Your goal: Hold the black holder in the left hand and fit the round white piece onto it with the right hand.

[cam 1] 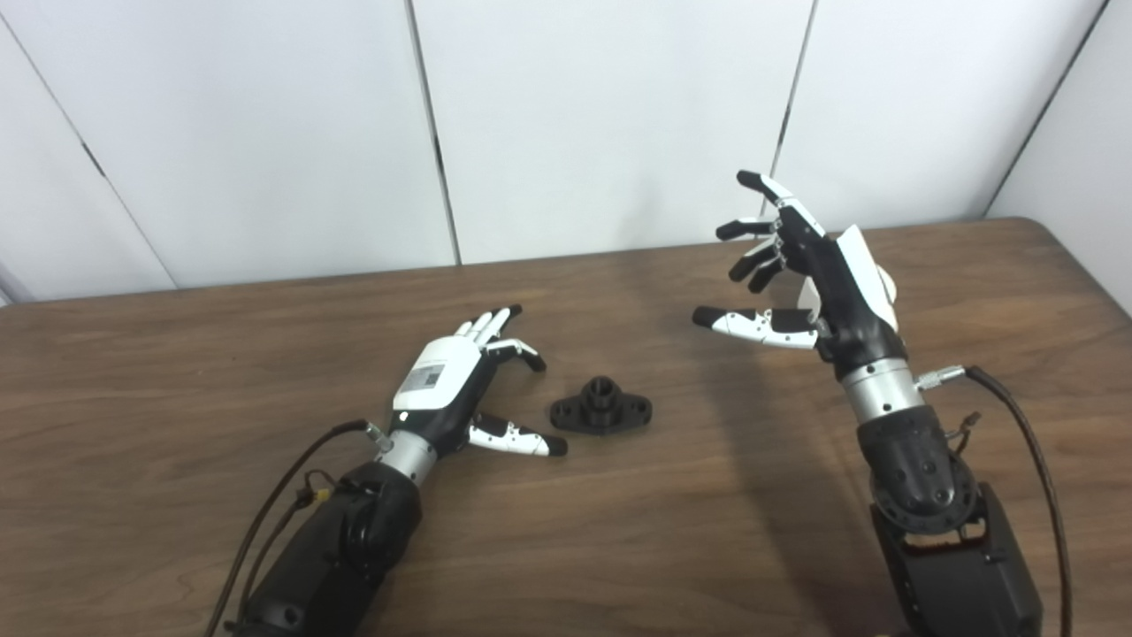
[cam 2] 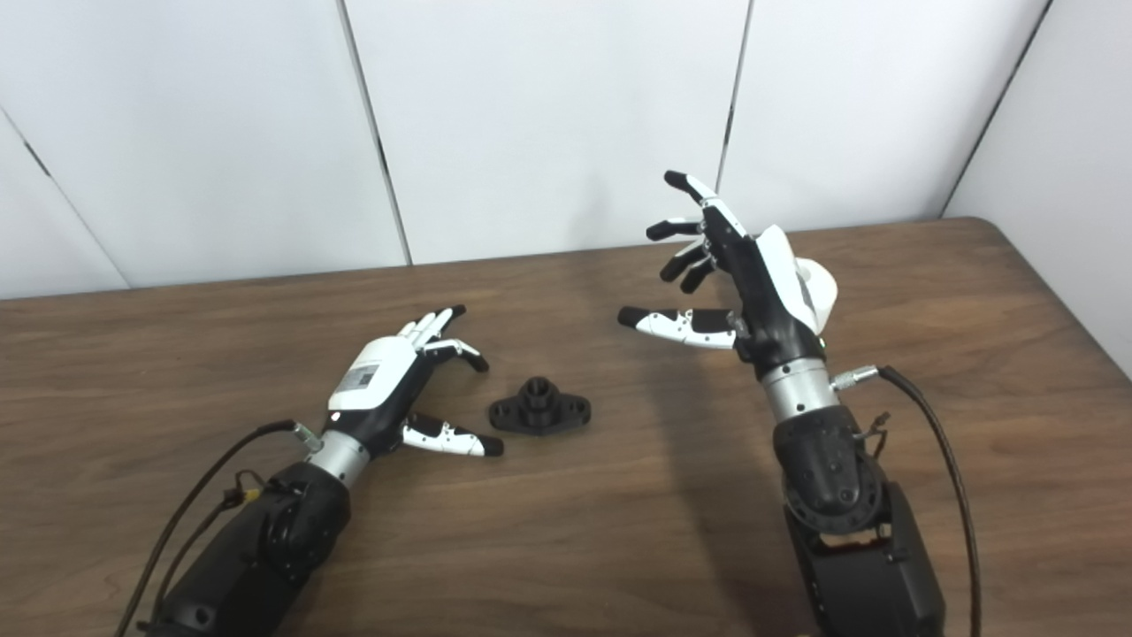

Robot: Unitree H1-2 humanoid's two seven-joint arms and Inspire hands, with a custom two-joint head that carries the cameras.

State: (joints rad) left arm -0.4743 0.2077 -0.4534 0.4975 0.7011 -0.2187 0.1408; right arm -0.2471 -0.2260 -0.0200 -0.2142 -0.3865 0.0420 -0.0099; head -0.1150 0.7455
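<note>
The black holder [cam 1: 601, 411] lies flat on the wooden table [cam 1: 707, 531], a short round stub standing up from its middle. My left hand [cam 1: 460, 380] rests low just left of it, open, thumb pointing at the holder but apart from it. My right hand [cam 2: 743, 283] is raised above the table to the right, open with fingers spread and nothing in them. The round white piece [cam 2: 822, 292] shows behind the right hand, largely hidden by it; I cannot tell whether it touches the hand.
White wall panels [cam 1: 619, 115] stand along the table's far edge. The table's right edge [cam 1: 1092, 265] runs well to the right of the right arm. Black cables [cam 1: 1035, 460] trail from both wrists.
</note>
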